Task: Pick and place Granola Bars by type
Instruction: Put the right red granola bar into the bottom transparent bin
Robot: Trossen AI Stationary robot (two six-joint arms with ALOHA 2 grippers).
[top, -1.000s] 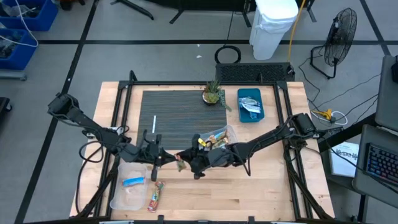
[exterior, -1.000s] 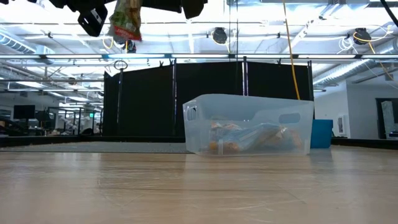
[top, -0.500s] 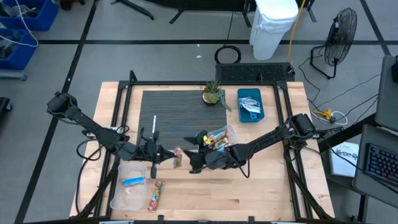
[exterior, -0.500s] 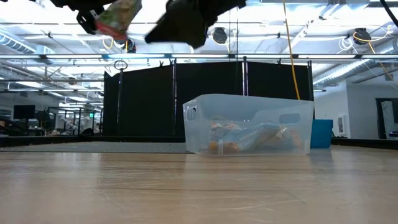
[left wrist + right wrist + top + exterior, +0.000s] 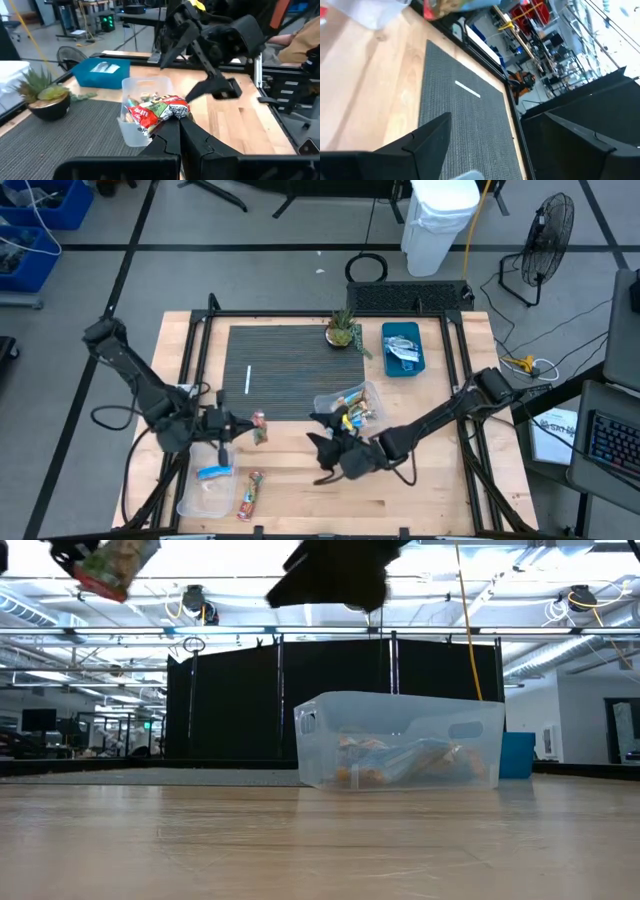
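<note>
A red-and-green wrapped granola bar (image 5: 156,109) hangs in the air, with my left gripper (image 5: 179,126) shut on it. In the high view the bar (image 5: 259,427) is left of the table's middle, above the wood. My right gripper (image 5: 318,457) stands open and empty to its right, near a clear bin (image 5: 352,408) that holds several more bars. A blue bar (image 5: 213,472) lies in a clear tray (image 5: 200,498) at the near left. An orange-red bar (image 5: 250,495) lies beside the tray on the wood. My left gripper pinches the bar's near end (image 5: 169,118) between its two fingers. The fingers lie about level and point toward the table's right. The rest of the crinkled bar sticks out past the fingertips, lifted clear of the table.
A dark ribbed mat (image 5: 290,365) covers the far middle, with a white strip (image 5: 248,378) lying on it. A small potted plant (image 5: 343,330) and a blue bin (image 5: 403,347) stand at the far right. Bare wood (image 5: 400,500) stretches along the near edge.
My right gripper has opened, let go of the bar and drawn back toward the table's near right. My left gripper has kept hold of the bar and carried it toward the table's left edge, clear of the table.
</note>
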